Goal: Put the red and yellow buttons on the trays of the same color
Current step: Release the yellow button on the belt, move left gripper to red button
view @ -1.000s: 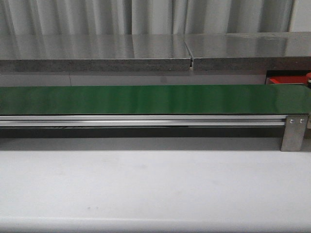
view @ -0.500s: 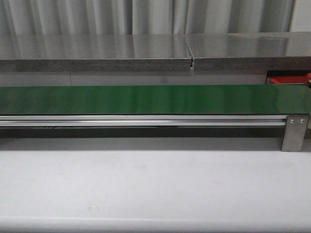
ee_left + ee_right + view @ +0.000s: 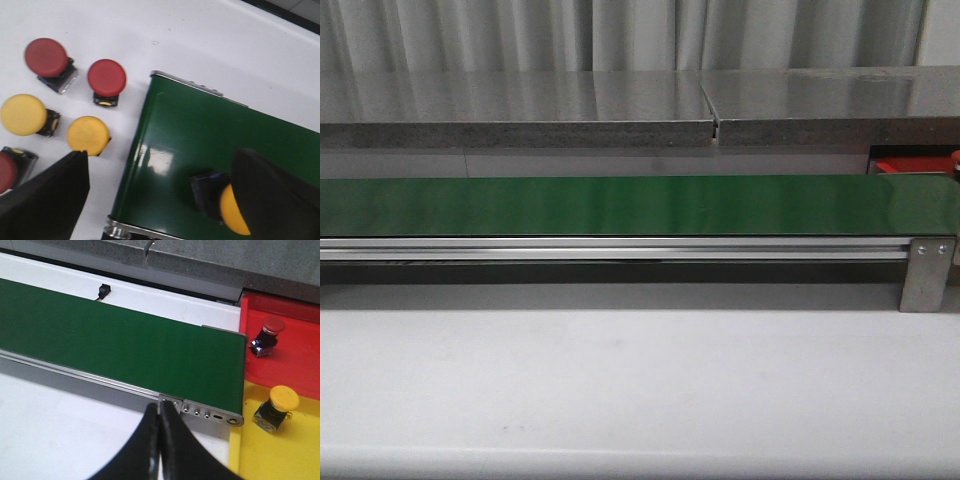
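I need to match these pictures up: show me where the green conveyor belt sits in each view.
Front view: conveyor belt spans the whole width, mid-frame.
Left wrist view: its end fills the lower right, a yellow button lying on it.
Right wrist view: runs from the left edge to the trays.
Shared landmark: the belt's aluminium side rail.

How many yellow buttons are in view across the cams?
4. Two on the white table: yellow buttons and. One on the green belt, partly behind a finger. One in the yellow tray. More may be out of frame.

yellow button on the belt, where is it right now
In the left wrist view, the yellow button lies on the green belt near its end, partly hidden behind one finger of the open left gripper.
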`<state>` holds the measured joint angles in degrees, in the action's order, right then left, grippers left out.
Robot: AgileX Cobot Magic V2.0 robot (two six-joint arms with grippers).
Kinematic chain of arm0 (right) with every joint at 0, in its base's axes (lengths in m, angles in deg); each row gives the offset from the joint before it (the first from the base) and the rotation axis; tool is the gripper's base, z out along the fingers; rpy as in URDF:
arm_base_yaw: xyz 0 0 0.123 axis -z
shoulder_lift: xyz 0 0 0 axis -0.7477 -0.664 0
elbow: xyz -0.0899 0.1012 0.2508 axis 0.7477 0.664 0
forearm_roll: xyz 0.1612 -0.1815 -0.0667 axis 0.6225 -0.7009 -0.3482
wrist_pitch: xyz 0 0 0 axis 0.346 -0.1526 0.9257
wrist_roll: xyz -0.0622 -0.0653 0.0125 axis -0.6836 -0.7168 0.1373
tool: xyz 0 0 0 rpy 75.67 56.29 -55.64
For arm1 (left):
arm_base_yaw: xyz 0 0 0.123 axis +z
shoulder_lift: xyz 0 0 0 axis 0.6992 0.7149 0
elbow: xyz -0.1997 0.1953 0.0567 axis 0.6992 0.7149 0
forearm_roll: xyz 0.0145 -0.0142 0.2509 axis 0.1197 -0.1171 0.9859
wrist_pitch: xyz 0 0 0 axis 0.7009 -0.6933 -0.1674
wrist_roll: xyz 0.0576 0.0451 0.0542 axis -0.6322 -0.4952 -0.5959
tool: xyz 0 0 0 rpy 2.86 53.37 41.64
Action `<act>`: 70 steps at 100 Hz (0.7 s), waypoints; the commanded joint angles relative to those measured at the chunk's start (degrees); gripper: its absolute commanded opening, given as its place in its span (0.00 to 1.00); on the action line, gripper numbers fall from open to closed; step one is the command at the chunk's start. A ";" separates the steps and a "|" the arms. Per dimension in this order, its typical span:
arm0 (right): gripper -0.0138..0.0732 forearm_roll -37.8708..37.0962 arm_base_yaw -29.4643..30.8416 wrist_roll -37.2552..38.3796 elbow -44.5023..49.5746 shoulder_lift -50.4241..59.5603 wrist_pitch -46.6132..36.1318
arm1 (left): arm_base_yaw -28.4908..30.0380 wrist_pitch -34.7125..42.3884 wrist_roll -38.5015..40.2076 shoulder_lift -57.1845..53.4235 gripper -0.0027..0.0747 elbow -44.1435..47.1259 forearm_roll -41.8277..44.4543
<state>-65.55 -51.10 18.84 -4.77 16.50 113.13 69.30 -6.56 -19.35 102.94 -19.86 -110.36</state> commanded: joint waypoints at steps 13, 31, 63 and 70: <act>0.02 0.45 -0.04 -0.55 -1.50 0.21 -4.30 | 5.48 0.50 0.09 -3.21 0.78 -1.22 -0.02; 0.02 0.45 -0.04 -0.55 -1.50 0.21 -4.30 | 8.34 0.29 1.30 -2.42 0.77 -1.12 5.16; 0.02 0.45 -0.04 -0.55 -1.50 0.21 -4.30 | 10.14 0.59 1.60 1.71 0.77 -1.12 7.26; 0.02 0.45 -0.04 -0.55 -1.50 0.21 -4.30 | 10.57 0.76 1.60 2.46 0.77 -1.12 7.15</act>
<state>-65.55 -51.10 18.74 -4.77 16.50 113.13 79.20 -7.95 -18.35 107.53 -19.76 -102.41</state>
